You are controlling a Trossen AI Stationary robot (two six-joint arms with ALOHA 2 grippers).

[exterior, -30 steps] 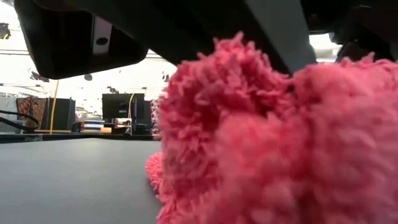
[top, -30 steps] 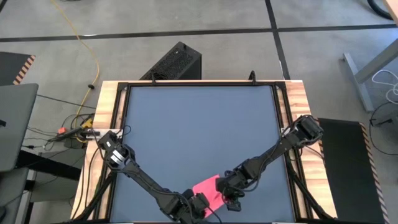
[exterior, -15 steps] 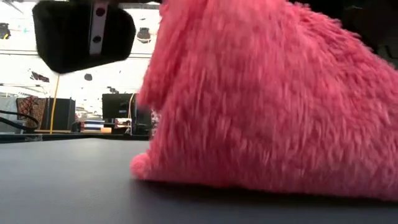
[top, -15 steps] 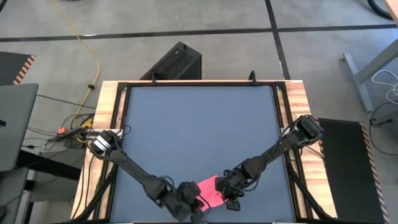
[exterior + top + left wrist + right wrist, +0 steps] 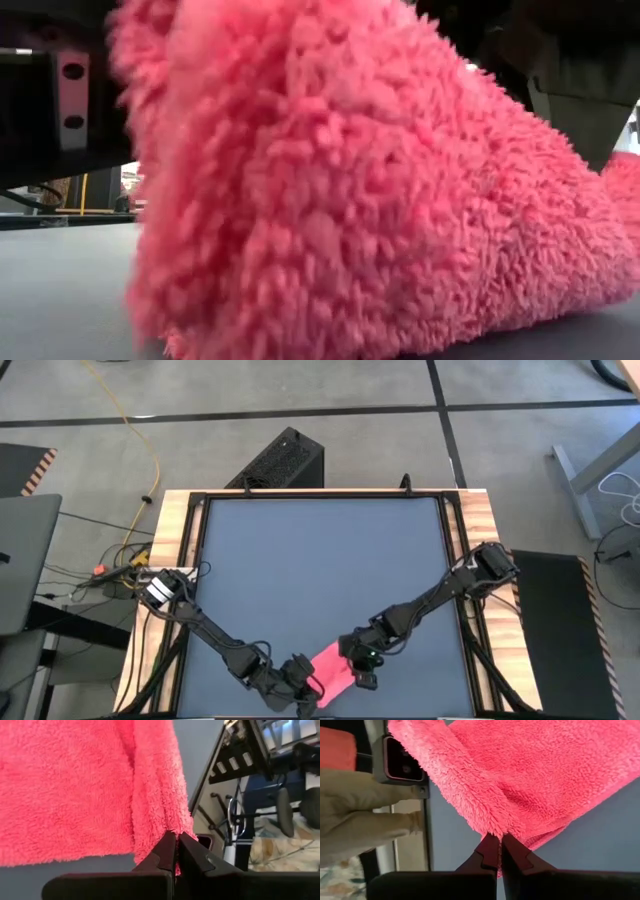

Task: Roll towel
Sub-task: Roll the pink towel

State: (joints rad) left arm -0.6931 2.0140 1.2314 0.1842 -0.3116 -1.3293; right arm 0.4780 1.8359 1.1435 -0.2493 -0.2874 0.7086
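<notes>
Towel (image 5: 333, 667) first, since everything else is gathering around it: the bright pink cloth is lying at the near edge of the dark grey table mat (image 5: 320, 560), about midway between left and right, and it is filling most of the low view (image 5: 340, 190) as a shaggy mound with its bottom resting on the mat.

Ordering by size, the mat is covering nearly the whole wooden table (image 5: 172, 520), with black rails running along its sides. Next, the 2 dark arms are both reaching in toward the near edge, the left one from the left side and the right one from the right side.

Smaller again, the left gripper (image 5: 176, 837) is sitting at the towel's left near part with its 2 fingers pressed together, pinching a folded pink edge between them. The right gripper (image 5: 499, 840) is sitting at the towel's right side, its fingers likewise closed tight on a pink corner, where a fold is doubling over the flat cloth beyond.
</notes>
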